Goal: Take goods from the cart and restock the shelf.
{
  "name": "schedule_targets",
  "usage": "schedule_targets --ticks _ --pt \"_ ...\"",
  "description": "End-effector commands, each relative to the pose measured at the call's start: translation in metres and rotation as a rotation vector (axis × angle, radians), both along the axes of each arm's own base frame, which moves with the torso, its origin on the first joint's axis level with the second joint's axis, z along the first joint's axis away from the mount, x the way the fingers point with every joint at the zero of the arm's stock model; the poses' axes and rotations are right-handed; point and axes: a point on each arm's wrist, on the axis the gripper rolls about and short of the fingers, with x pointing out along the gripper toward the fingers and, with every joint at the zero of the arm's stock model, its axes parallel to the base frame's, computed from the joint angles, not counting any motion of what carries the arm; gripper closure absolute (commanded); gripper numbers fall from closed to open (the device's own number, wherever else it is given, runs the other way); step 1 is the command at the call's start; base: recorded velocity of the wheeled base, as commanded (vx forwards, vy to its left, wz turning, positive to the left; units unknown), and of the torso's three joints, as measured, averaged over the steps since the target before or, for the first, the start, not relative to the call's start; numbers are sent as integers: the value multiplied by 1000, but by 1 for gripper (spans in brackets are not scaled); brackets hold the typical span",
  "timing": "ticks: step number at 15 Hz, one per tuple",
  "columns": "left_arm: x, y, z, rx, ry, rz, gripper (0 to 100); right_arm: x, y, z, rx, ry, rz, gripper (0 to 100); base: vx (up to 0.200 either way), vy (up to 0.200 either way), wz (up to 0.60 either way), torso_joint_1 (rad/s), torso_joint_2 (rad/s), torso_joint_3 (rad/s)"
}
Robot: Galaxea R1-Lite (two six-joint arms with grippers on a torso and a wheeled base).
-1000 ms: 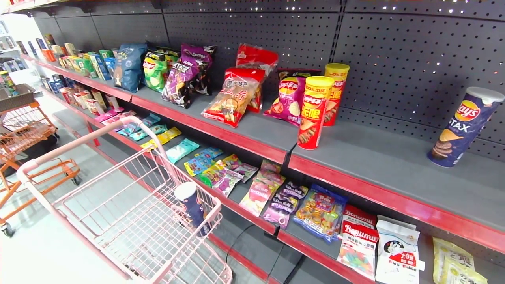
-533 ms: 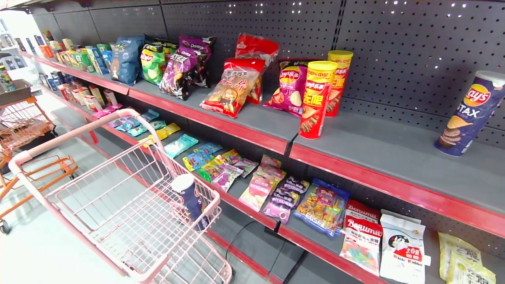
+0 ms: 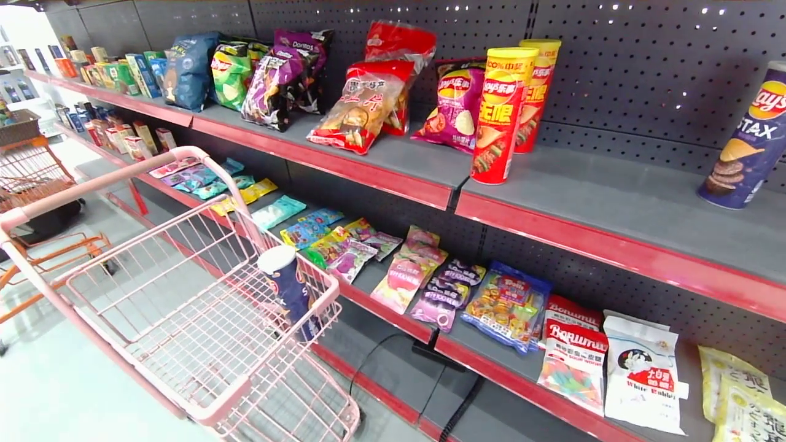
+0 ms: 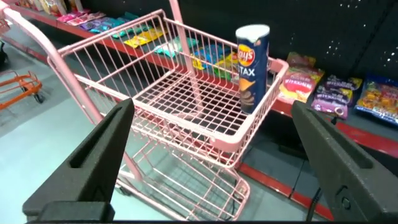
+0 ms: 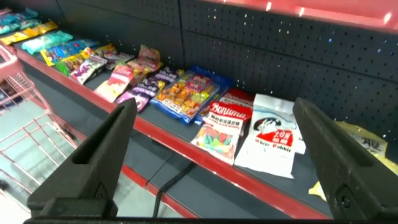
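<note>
Pink wire cart point(image 3: 132, 242) stands on the left, close against the lower shelf point(image 3: 393, 307), and the one item in it is a blue chip can point(image 3: 288, 288). The can stands upright in the basket's far right corner, the corner nearest the shelf, with its white lid on top and its long axis vertical. In the left wrist view, the left gripper point(image 4: 211, 109) has its fingers spread wide with nothing between them. The can point(image 4: 252, 68) lies ahead of and below it, across the basket and well apart from both fingertips. The right gripper point(image 5: 214, 106) is spread and empty too. It faces the candy bags point(image 5: 186, 90) on the lower shelf, to the right of the cart, so the left arm looks the nearer and better placed for the pick. Because the can is upright and tucked against the wire walls, the reach probably has to come from over the rim, with the fingers closing across the can's round body. A matching blue can point(image 3: 746, 141) stands at the far right of the upper shelf point(image 3: 614, 202), with bare grey board beside it that seems the likely spot for restocking.
</note>
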Motion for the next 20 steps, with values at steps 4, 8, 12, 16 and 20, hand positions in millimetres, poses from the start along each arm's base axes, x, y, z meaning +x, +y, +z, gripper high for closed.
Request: schedule_targets --ticks 4,8,12,16,20 --pt "-2 1 50 20 -60 -5 0 0 0 0 1 1 0 0 0 0 0 -73 231 151" --pt "75 0 163 -72 45 49 0 0 0 0 0 1 0 0 0 0 0 0 0 0" --pt "152 -6 115 -98 376 -149 0 0 0 0 1 -1 0 0 0 0 0 0 0 0" --pt "242 17 68 -68 457 -253 0 0 0 0 1 -1 0 0 0 0 0 0 0 0" --pt "271 22 37 -16 467 -460 0 0 0 0 0 -1 0 0 0 0 0 0 0 0"
